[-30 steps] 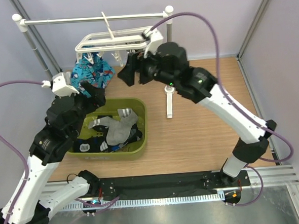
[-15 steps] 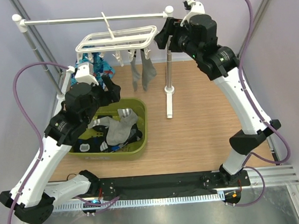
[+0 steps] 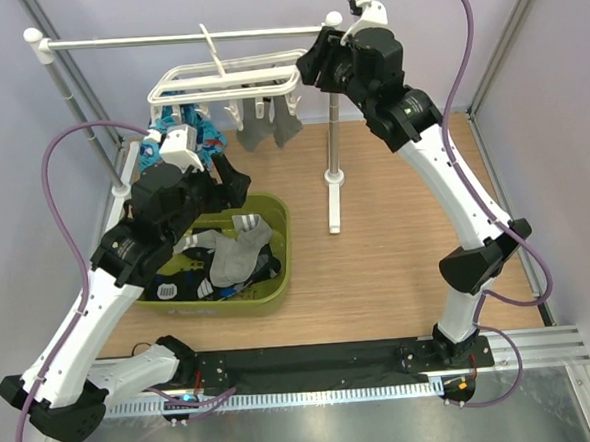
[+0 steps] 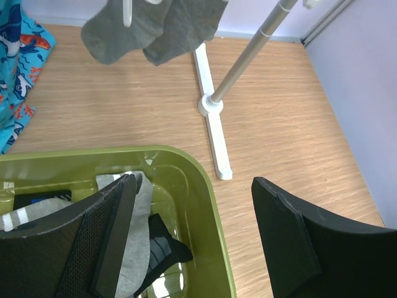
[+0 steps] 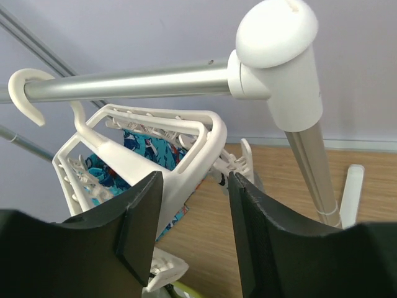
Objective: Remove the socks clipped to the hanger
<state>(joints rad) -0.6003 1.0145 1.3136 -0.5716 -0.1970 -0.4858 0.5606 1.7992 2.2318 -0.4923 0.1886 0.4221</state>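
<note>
The white grid hanger [image 3: 228, 80] hangs by its hook from the rail. Two grey socks [image 3: 270, 132] are clipped under its right part, and blue patterned fabric [image 3: 184, 130] hangs under its left part. My right gripper [image 3: 316, 64] is open at the hanger's right end. In the right wrist view the hanger's corner [image 5: 198, 146] lies just past the gap between my open fingers [image 5: 192, 230]. My left gripper [image 3: 228, 185] is open and empty over the green bin's far right corner. In the left wrist view [image 4: 192, 236] the grey socks [image 4: 155, 25] hang ahead and above.
A green bin [image 3: 282, 282] holds several loose socks, grey and black. The white pole rail stand has a rail [image 5: 136, 84], a right post [image 3: 331, 129] and a foot [image 4: 211, 124] on the wooden table. Purple walls stand behind and to the right.
My right gripper moved from in front of the hanger to its right end. My left gripper moved from the bin's left side toward its right side. The grey socks came into view and now hang higher.
</note>
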